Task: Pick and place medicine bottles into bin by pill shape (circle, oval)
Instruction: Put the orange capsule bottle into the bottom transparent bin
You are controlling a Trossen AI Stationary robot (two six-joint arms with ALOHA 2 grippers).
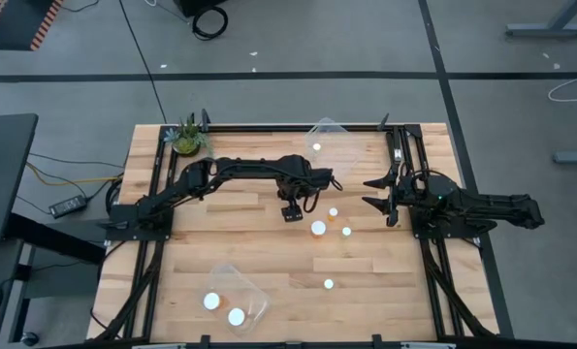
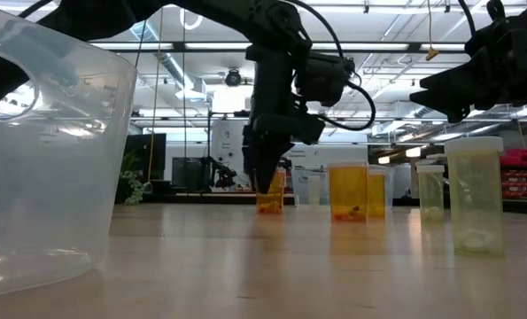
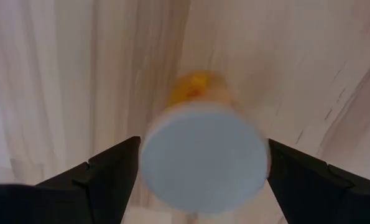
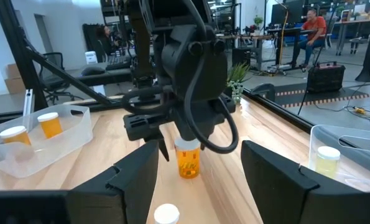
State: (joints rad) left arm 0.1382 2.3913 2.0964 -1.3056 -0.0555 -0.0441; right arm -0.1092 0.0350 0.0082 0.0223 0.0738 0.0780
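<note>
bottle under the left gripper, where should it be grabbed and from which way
Grip the bottle by its white cap and upper body, coming straight down from above. It stands upright on the table, and the left gripper is already over it with a finger on each side of the round cap, so closing there should centre it.

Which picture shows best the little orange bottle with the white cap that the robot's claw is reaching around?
The right wrist view: the small orange bottle with a white cap stands whole under the left gripper. The left wrist view shows mostly its blurred cap between open fingers. The low view half hides it. The high view barely shows it.
</note>
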